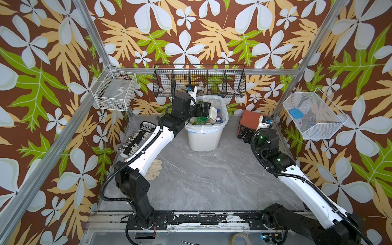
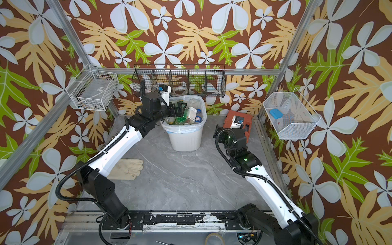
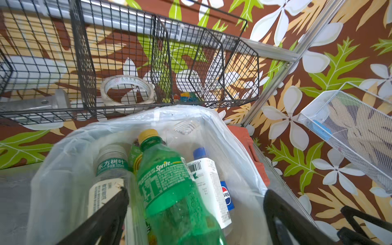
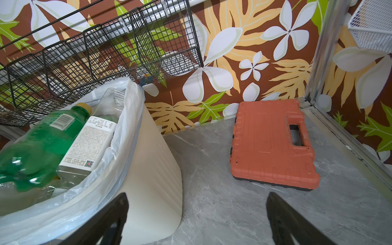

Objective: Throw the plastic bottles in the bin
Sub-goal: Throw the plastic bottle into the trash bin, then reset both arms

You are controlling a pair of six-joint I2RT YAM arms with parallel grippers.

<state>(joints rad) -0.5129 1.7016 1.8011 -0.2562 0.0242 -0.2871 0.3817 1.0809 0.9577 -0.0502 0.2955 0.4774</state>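
Here, the green Sprite bottle (image 3: 169,191) lies atop the plastic bottles (image 1: 213,115) heaped in the bin (image 1: 204,137). Its long axis runs from the left pincer (image 3: 196,193) toward the black wire basket (image 3: 127,63), yellow cap at the far end. A white-labelled bottle (image 3: 209,184) lies alongside, blue cap pointing likewise. The left pincer hangs over the bin, jaws spread wide, gripping nothing. The right pincer (image 4: 197,195), equally wide and empty, hovers above the counter (image 4: 212,169) near the orange-red tool case (image 4: 273,142).
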